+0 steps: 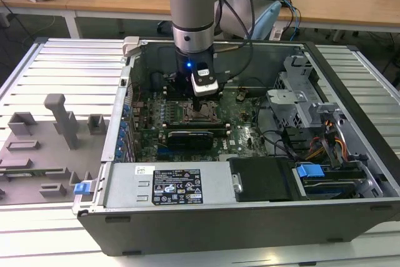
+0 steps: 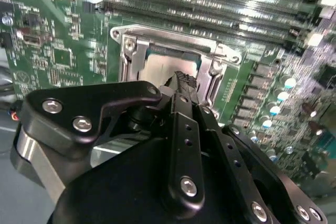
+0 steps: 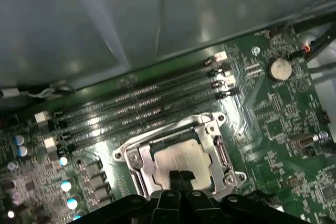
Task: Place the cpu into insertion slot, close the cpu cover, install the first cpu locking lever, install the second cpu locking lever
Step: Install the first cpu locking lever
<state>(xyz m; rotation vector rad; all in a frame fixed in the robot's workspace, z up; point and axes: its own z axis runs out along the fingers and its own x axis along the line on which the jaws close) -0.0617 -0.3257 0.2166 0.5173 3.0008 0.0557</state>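
An open computer case (image 1: 250,217) is lying on a slatted metal table (image 1: 56,67), with the arm (image 1: 194,10) reaching down into it from above. Inside, the green motherboard (image 1: 244,132) is sitting flat on the floor of the case, with a long black graphics card (image 1: 197,136) standing across it just below the socket area.

The gripper (image 1: 201,101) is hanging directly over the insertion slot (image 3: 181,156), which lies just beside the rows of memory slots (image 3: 142,103). In both wrist views the fingertips (image 3: 180,178) are showing pressed together with no gap and nothing between them, and they are pointing down at the near edge of the socket.

The cpu (image 3: 178,157) is lying inside the insertion slot, its silvery-tan top showing level through the opening. That step is judged complete.

The cpu cover (image 2: 173,43) is appearing as a silvery frame around the chip. It looks to be lying down over the socket, but whether it is fully flat cannot be confirmed from these angles.

A locking lever can be picked out along either side of the frame, but it cannot be told whether either one is latched. On this evidence the chip is placed, the cover is probably lowered, and both levers are judged to be outstanding.
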